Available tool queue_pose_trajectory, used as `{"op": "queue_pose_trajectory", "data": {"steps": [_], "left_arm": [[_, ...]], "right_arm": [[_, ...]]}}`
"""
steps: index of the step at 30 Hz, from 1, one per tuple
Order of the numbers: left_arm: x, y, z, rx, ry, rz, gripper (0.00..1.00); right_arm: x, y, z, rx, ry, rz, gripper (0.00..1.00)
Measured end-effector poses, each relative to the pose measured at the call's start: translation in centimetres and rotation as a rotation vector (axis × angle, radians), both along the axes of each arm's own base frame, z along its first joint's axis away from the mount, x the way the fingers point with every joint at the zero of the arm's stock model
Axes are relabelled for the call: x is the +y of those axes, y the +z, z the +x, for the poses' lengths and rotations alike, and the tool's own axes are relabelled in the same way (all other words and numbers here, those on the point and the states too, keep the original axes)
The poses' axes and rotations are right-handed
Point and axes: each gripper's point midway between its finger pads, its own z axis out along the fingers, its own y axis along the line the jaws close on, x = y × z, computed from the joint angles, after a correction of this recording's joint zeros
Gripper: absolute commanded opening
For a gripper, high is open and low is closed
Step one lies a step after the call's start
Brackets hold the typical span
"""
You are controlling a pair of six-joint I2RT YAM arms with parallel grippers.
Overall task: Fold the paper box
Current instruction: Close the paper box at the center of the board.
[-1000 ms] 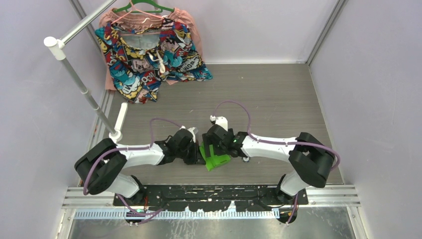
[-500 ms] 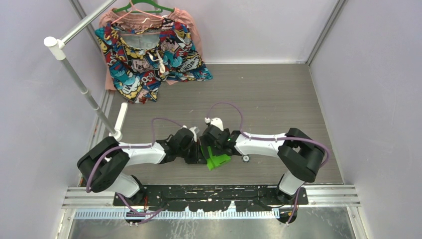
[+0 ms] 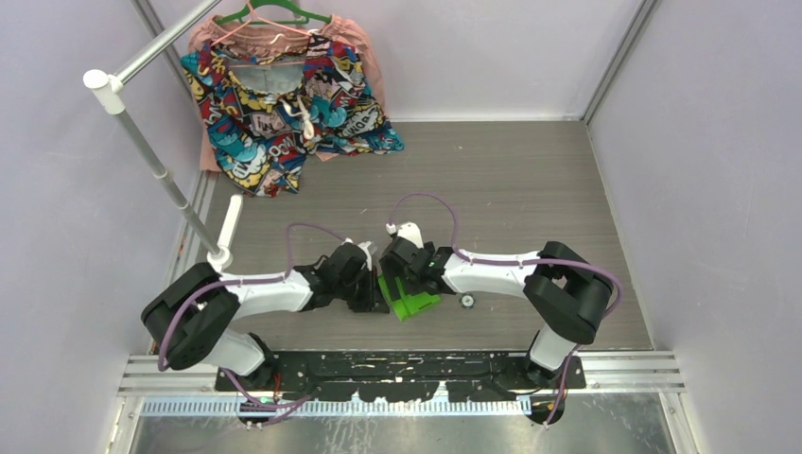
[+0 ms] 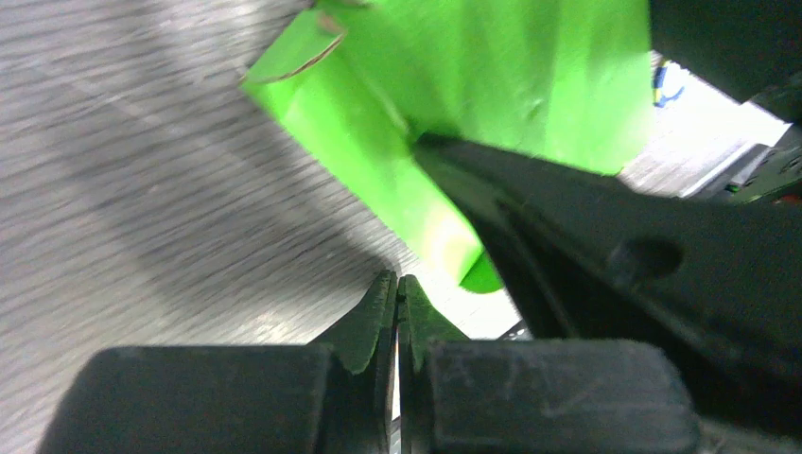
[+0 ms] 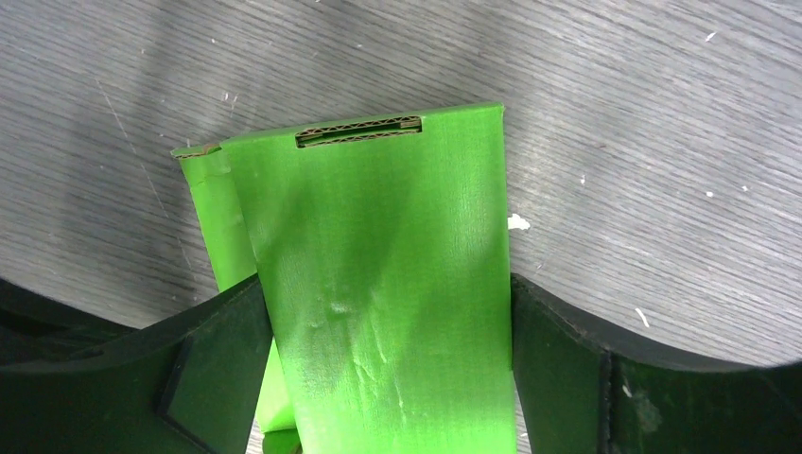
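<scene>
The paper box (image 3: 412, 302) is bright lime-green card, partly folded, lying on the grey table between the two arms. In the right wrist view a long panel of the box (image 5: 378, 246) runs between the fingers of my right gripper (image 5: 386, 284), and both fingers press on its side edges. A narrower flap (image 5: 213, 218) hangs off the left side. My left gripper (image 4: 398, 284) is shut with nothing in it, its tips just short of the box's lower flap (image 4: 378, 151). From above, the left gripper (image 3: 374, 293) sits at the box's left edge.
A colourful patterned garment (image 3: 284, 104) hangs on a green hanger at the back left, below a white rail on a pole (image 3: 156, 161). A small round object (image 3: 466, 301) lies just right of the box. Purple walls close in the table.
My right arm has drawn in to the left and its jaws have narrowed onto the box's sides. The box has shifted slightly right. The left gripper stays shut in place.
</scene>
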Motion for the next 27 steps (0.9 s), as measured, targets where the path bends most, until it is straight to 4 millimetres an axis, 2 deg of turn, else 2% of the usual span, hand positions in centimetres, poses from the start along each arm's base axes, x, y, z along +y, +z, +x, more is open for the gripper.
{"op": "queue_pose_trajectory", "data": {"steps": [4,9,13,22,27], "left_arm": [[1.8,0.3,-0.3,-0.009,0.017,0.063,0.07],[4.0,2.4,0.0,-0.062,0.057,0.089,0.08],[5.3,3.3,0.5,-0.086,0.084,0.102,0.08],[6.4,2.1,0.2,-0.058,0.090,0.152,0.08],[7.3,0.2,-0.2,-0.030,0.102,0.190,0.08]], "right_arm": [[-0.4,0.1,0.3,-0.014,-0.012,-0.016,0.57],[-0.4,0.1,0.3,-0.013,-0.027,-0.012,0.50],[-0.2,0.0,0.1,-0.001,-0.038,0.005,0.50],[0.8,0.1,-0.5,0.045,-0.042,0.068,0.49],[1.1,0.2,-0.7,0.058,-0.042,0.091,0.49]]}}
